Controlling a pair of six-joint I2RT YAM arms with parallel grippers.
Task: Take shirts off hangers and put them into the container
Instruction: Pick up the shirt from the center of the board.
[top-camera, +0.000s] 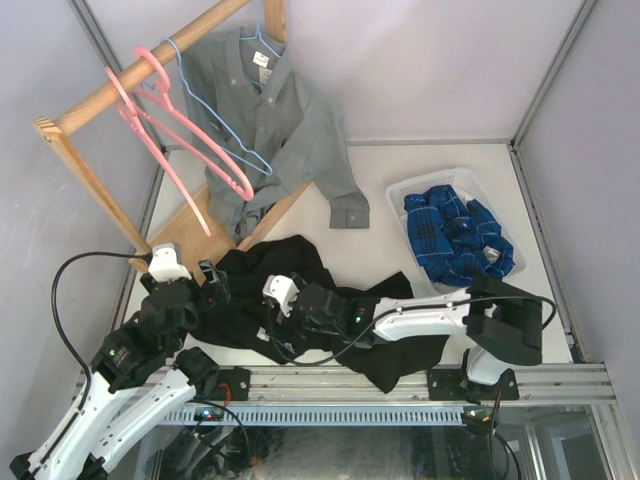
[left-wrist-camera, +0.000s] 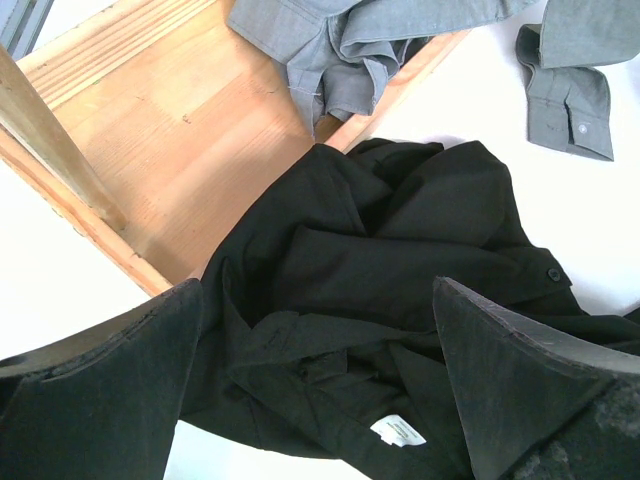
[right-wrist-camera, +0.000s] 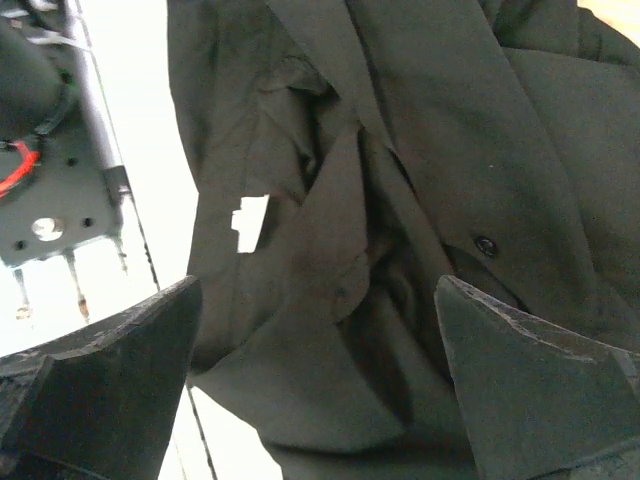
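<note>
Left gripper hangs with its jaws spread wide and nothing between them, poised over the left part of the black shirt, which lies crumpled on the table just in front of the arm bases. Right gripper is likewise spread wide and holds nothing, hovering close over the middle of that same black shirt, where a small button and a white label show among the folds. Beyond and to the left of the black shirt stands the wooden rack; the shirt's far left edge lies against the rack's base board. On the rack's rail, up and left of the black shirt, hang two bare pink hangers and a bare light-blue hanger, and beside them the grey shirt hangs on another light-blue hanger, one cuff resting on the table just beyond the black shirt. To the right of the black shirt and apart from it sits the container, with the blue plaid shirt bundled inside.
</note>
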